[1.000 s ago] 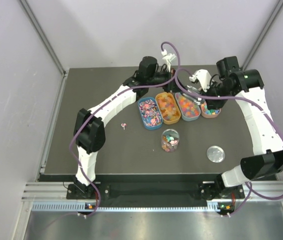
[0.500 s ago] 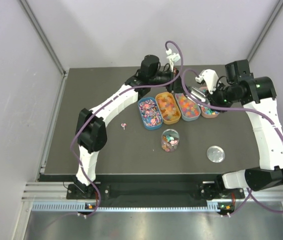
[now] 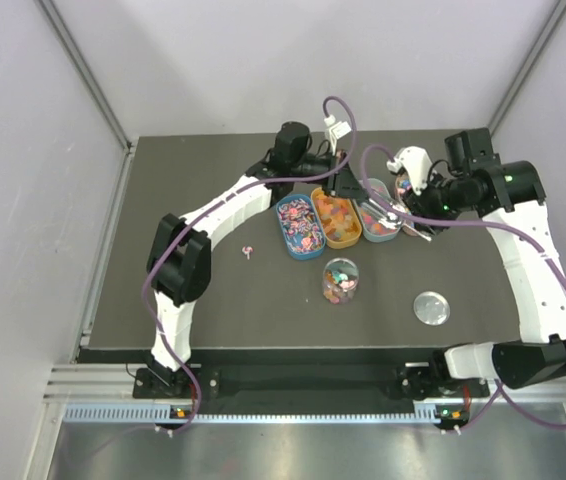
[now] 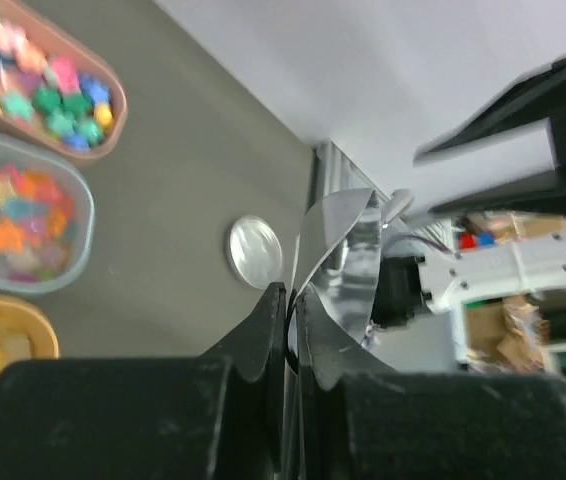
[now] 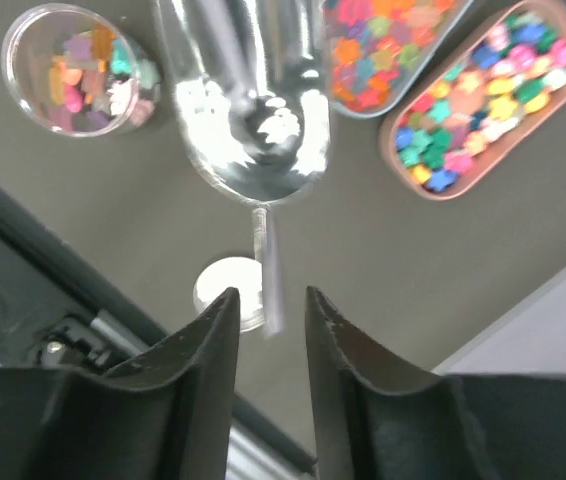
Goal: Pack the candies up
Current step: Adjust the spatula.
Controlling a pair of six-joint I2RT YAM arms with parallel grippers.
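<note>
You're looking at a dark grey table (image 3: 213,290) with both arms reaching toward its far side: the left arm (image 3: 225,203) is stretching in from the left, and the right arm (image 3: 523,250) is curving in from the right. Four oval trays are sitting side by side there: a blue plastic tray (image 3: 304,255), an orange plastic tray (image 3: 346,245), a grey-blue tray (image 4: 85,220) and a pinkish-brown tray (image 5: 391,140). A shiny metal scoop (image 5: 253,130) is hanging above the table; in the right wrist view it's lying between the clear round jar (image 5: 6,65) and the grey-blue tray. The left gripper (image 4: 290,305) is pinching it: its fingers are pressed almost together, with the scoop's thin edge running down into the slit between them. The right gripper (image 5: 270,295) is released. Its fingers are standing apart, with the scoop's thin handle lying in the gap and touching neither side, as far as you can see. The jar is standing upright just in front of the trays. Its round clear lid (image 3: 430,308) is lying flat, well off to the right of it. The small multicoloured candies (image 5: 483,100) are filling all four trays, and some are sitting in the jar. One stray pink candy (image 3: 249,250) is lying on the bare table, left of the blue tray.
</note>
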